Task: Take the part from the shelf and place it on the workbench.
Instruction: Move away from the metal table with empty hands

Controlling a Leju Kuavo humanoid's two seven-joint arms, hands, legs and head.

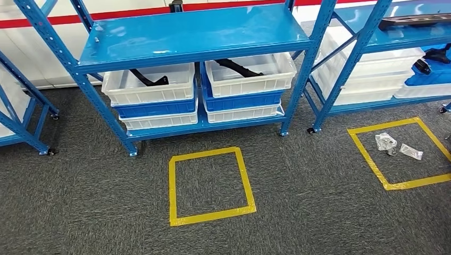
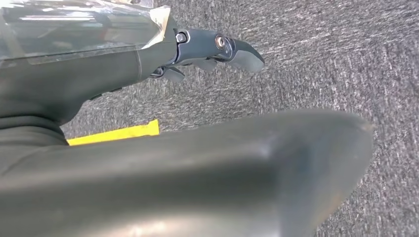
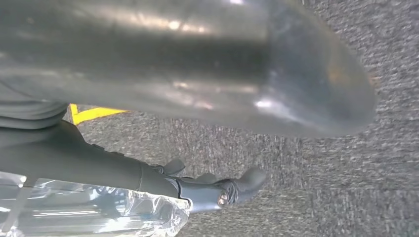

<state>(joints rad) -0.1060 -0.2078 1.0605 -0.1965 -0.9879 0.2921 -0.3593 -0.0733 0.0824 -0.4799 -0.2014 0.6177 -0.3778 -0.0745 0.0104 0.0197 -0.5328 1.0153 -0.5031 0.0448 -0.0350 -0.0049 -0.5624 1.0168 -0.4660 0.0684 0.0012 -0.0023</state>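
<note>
Approach step: my left hand [image 2: 212,52] and right hand [image 3: 217,190] hang released, holding nothing. Next I must reach the long black part [image 1: 238,67] in the far white plastic crate [image 1: 250,74] on the blue steel shelf [image 1: 191,37].

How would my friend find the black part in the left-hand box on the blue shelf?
Start at the blue shelf straight ahead and look under its top board. Two white boxes sit side by side; take the left white box. Its black part is thin and bent, slimmer than the chunkier one next door.
</note>
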